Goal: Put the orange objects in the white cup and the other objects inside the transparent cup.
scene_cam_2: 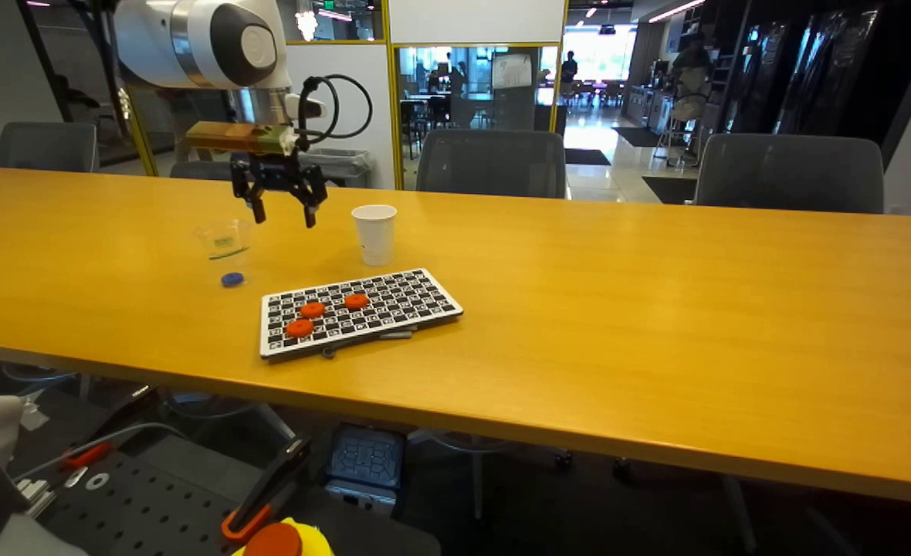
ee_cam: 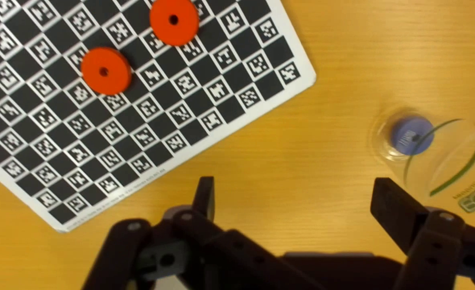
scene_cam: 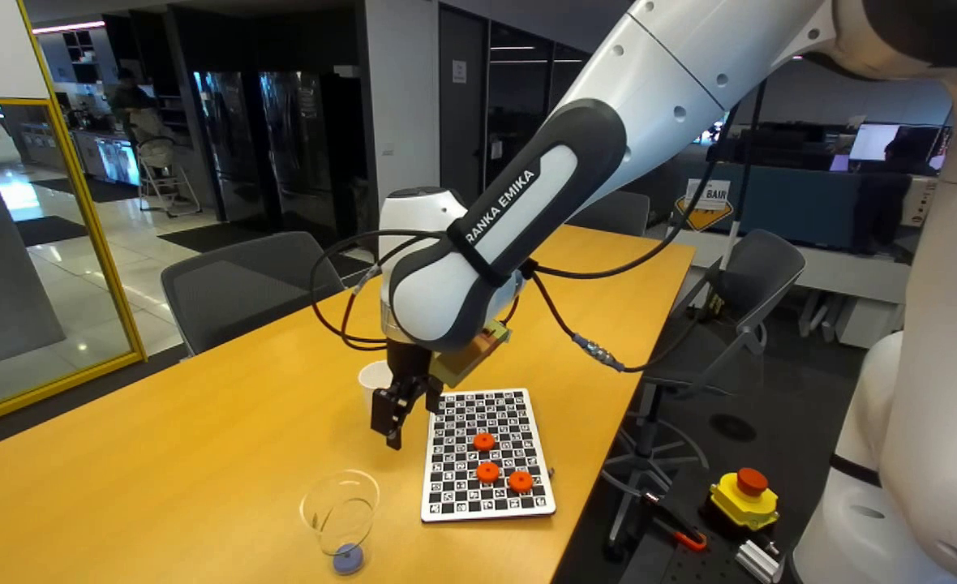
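Working over a long, honey-brown, wood-topped table point(scene_cam_2: 656, 324), with the sorting, by judgement, only begun. Taking the flat, rectangular, black-and-white chequered board point(scene_cam_2: 401, 296) as clock centre in an exterior view: holding the jaws aloft towards eleven o'clock, spread wide with nothing in grip; in the wrist view, showing table surface through the gap. Finding the tapered, clear plastic cup point(scene_cam_2: 224, 243) towards ten and the tapered, white, paper-looking cup point(scene_cam_2: 376, 235) at twelve, both upright on the table. Unable to see to the bottom of the white cup, hence no telling its contents. Noting a thin grey rod-like thing point(scene_cam_2: 395, 335) along the board's six o'clock edge, too unclear to call a loose object or part of the board. Leaving, as the main work, three round, flat, orange-red discs point(scene_cam_2: 313, 310) with small centre holes: two near the board's nine o'clock end, one closer to the middle, all due in the white cup. Counting as done the round blue-violet disc point(ee_cam: 410, 135), apparently inside the clear cup, at the bottom.
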`<state>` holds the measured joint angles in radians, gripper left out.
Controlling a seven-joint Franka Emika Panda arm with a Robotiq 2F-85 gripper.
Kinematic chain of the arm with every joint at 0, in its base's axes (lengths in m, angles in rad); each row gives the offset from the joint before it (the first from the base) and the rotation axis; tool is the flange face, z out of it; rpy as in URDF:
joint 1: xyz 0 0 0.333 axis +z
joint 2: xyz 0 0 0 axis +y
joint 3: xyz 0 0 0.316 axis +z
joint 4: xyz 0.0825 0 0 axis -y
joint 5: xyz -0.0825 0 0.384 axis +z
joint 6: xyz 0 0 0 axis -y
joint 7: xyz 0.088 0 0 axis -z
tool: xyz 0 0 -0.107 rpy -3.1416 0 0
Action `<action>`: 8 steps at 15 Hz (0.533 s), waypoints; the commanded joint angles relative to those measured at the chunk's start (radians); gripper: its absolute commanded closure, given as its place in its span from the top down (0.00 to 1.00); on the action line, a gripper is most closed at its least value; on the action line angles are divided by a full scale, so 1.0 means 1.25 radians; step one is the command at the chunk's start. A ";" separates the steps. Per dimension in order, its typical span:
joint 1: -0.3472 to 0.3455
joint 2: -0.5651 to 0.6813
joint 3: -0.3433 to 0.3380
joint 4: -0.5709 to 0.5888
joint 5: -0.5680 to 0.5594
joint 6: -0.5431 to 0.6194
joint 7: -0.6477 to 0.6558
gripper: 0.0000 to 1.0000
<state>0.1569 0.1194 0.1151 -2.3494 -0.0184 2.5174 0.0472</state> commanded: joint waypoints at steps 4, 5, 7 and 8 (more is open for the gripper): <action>-0.039 0.031 -0.056 -0.040 -0.044 0.049 0.113 1.00; -0.043 0.038 -0.062 -0.043 -0.043 0.056 0.121 1.00; -0.049 0.059 -0.075 -0.043 -0.042 0.064 0.138 1.00; -0.050 0.068 -0.082 -0.044 -0.045 0.069 0.152 1.00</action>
<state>0.0987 0.1804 0.0309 -2.3974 -0.0552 2.5632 0.1763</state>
